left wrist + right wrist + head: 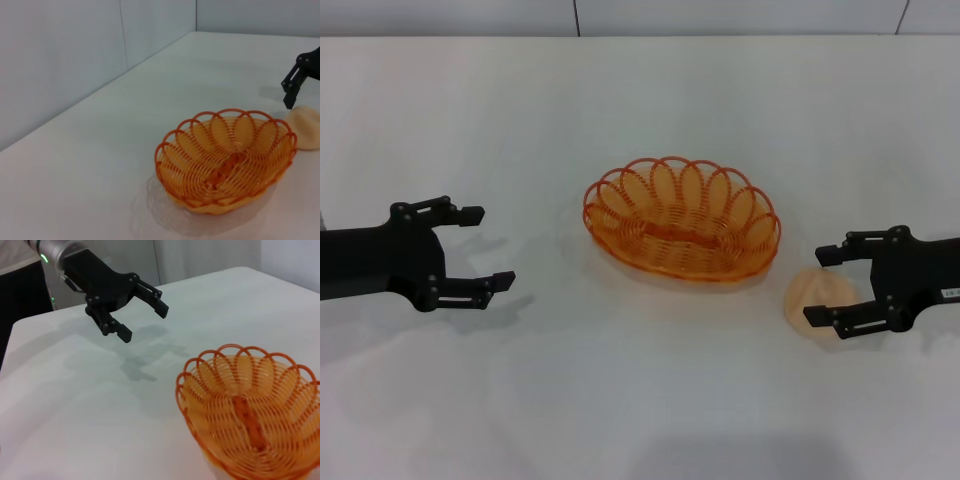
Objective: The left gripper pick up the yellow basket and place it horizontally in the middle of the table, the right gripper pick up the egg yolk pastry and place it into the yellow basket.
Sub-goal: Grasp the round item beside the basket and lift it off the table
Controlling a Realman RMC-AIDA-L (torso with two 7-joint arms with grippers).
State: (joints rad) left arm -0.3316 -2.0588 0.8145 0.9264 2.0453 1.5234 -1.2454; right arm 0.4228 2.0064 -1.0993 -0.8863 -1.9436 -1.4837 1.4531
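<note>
An oval, orange-yellow woven basket with a scalloped looped rim sat upright near the middle of a plain white tabletop, lying crosswise before the robot, and nothing lay inside it. To the robot's left, well apart from the basket, the black two-fingered left gripper hovered over the tabletop with its fingers spread wide and nothing between them; the right wrist view showed it the same way, open above its own shadow. On the robot's right, a small round cream-beige egg yolk pastry rested on the tabletop just beside the basket's right end. The all-black right gripper was at the pastry, its fingers open and hovering above the pastry, not closed on it.
</note>
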